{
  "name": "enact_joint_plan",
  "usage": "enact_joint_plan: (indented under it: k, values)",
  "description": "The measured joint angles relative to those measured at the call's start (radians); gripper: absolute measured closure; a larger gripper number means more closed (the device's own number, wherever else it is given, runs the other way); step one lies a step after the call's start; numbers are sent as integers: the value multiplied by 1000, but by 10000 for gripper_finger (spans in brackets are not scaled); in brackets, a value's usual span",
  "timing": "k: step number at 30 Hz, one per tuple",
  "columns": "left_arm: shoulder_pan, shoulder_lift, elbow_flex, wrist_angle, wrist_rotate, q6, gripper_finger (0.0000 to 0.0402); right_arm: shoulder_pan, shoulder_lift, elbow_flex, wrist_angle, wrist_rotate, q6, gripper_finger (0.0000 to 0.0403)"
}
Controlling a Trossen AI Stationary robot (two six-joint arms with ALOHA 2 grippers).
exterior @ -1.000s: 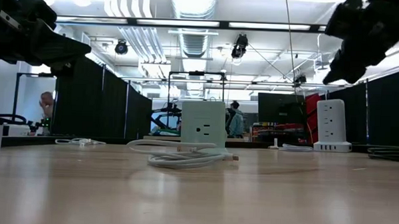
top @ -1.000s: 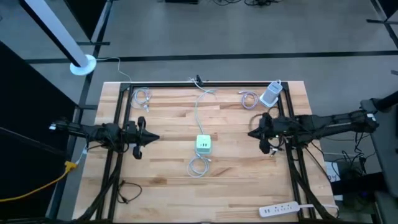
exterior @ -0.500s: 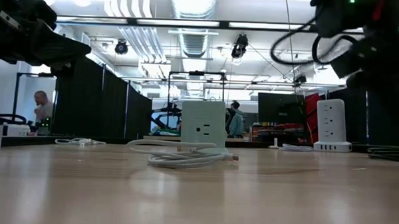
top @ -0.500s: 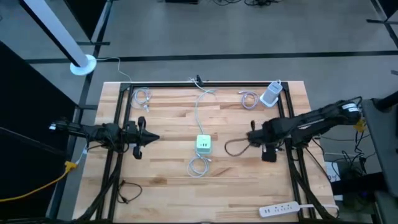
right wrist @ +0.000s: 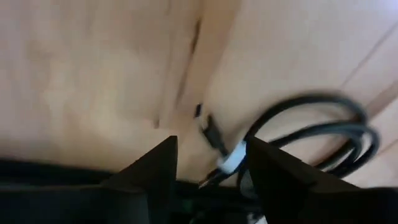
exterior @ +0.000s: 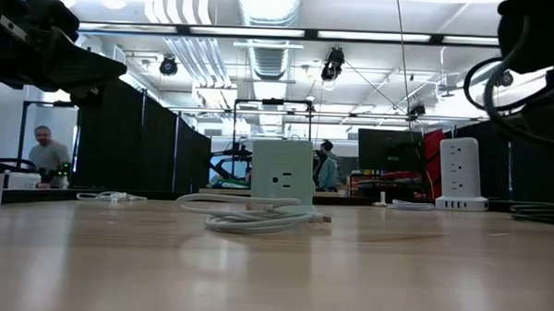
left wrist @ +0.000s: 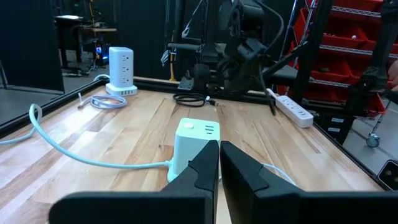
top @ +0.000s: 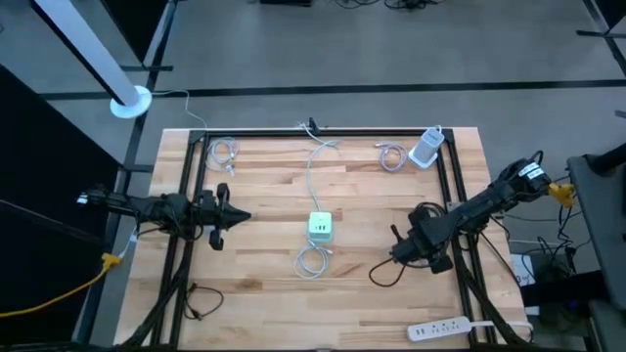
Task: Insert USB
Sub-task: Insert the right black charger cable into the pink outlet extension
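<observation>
Right tool (top: 399, 250) hangs low over the worktop (top: 264, 186), fingers apart around what looks like a black cable (right wrist: 311, 134); left tool (top: 235, 217) waits, pinched together.

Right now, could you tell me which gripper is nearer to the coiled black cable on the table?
The right. The right gripper sits directly over the black cable near the table's front right, while the left gripper waits shut across the table, beyond the green power cube.

White tower strip (top: 425, 148) sits at the far right corner, lilac coil (top: 392, 155) just beside it. Another pale coil (top: 223, 154) far left. Flat power strip (top: 448, 330) lies along the near right edge.
</observation>
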Motion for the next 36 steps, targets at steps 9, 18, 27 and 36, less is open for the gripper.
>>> enact_joint_plan:
  k: [9,18,27,36]
  values:
    - [0,1,0,0,0,0,397,0,6,-41,62,-18,-4,249]
    - [0,1,0,0,0,0,397,2,127,-43,63,-70,-28,297]
    - [0,2,0,0,0,28,397,1,290,-17,27,-71,-36,368]
    - [2,5,0,63,-31,-3,397,-3,223,88,45,162,-29,390]
